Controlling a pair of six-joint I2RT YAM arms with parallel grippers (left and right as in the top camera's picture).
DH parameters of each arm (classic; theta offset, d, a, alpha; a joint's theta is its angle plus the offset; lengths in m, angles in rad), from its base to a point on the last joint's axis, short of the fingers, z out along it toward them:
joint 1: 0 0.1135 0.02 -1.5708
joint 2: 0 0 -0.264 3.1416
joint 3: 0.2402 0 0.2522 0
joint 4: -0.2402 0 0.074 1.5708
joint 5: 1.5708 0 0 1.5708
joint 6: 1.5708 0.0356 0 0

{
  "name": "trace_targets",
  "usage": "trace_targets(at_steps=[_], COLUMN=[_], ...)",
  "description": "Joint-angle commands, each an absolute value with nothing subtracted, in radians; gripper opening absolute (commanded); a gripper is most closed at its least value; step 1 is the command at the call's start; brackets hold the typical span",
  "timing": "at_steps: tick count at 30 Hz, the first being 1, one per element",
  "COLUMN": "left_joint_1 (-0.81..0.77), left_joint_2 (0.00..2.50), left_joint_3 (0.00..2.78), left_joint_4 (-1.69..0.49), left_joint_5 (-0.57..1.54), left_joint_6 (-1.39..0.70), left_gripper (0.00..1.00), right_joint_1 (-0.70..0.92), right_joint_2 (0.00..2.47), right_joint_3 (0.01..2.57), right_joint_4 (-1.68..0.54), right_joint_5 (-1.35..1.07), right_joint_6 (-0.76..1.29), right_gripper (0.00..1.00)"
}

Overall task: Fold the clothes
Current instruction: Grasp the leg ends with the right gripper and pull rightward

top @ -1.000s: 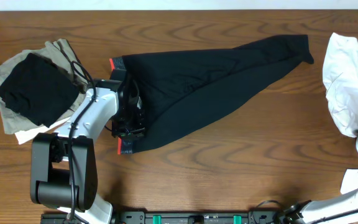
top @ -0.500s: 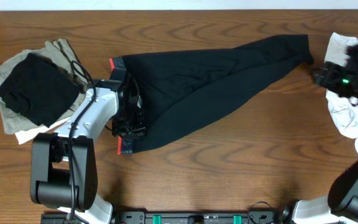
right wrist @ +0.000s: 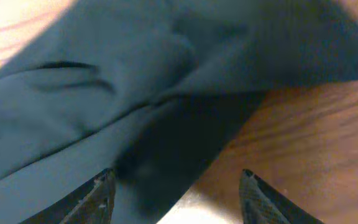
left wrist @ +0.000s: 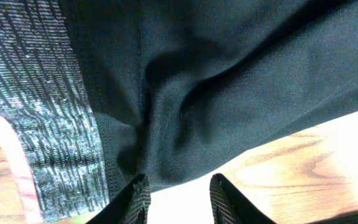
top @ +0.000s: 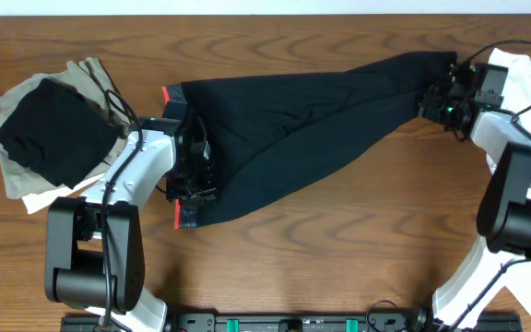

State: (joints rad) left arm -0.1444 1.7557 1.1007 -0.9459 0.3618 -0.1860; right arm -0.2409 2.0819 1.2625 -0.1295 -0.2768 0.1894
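Overhead is evenly bright; only the right wrist view blurs the leggings (left wrist: 229, 74), table (left wrist: 328, 168) glaring pale.

Black leggings (left wrist: 229, 74) fill the frame, grey waistband (left wrist: 48, 124) at left; left gripper (left wrist: 180, 200), tips parted, bottom centre; table (left wrist: 303, 168) lower right.

This looks like a robotics lab bench, not a home. A wood-grain table (top: 339, 258) has a black rail (top: 284, 324) fixed along its near edge. A robot arm (top: 141, 171) rises near each end of it, with loose cables (top: 123, 109) trailing over them. Leggings (top: 302, 129), a white shirt (top: 528, 66) and a heap of clothes (top: 53, 129) lie on the bare wood.
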Motion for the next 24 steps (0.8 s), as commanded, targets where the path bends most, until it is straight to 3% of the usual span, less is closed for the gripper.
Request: trace_targets(at_steps=[1,5,9,10,15,24], left_joint_1=[-0.143,-0.143,-0.143,-0.143,-0.143,-0.143], left_joint_2=[1.757,1.757,1.757,1.757,1.757,1.757], left_joint_3=[1.096,1.096,1.096,1.096,1.096,1.096], left_joint_4=[-0.952,-0.951,-0.951,-0.951,-0.951,-0.951], left_joint_5=[0.353,0.353,0.353,0.353,0.353,0.353], left_joint_6=[-0.189,-0.189,-0.188,-0.188,-0.188,-0.188], left_gripper=[0.35,0.35,0.36,0.36,0.36,0.36], right_joint_1=[-0.226,-0.219,-0.213,-0.214,-0.227,-0.321], right_joint_2=[2.141,2.173,2.17,2.168,2.102,1.69], right_joint_3=[1.255,1.255,1.255,1.255,1.256,1.256], right_joint_4=[-0.108,-0.099,-0.099,-0.101,-0.208,-0.718], right_joint_5=[-0.271,-0.271,-0.29,-0.299,-0.293,0.022], right_joint_6=[0.258,0.258,0.258,0.258,0.245,0.273], right_gripper=[0.6,0.52,0.06,0.02,0.01,0.01])
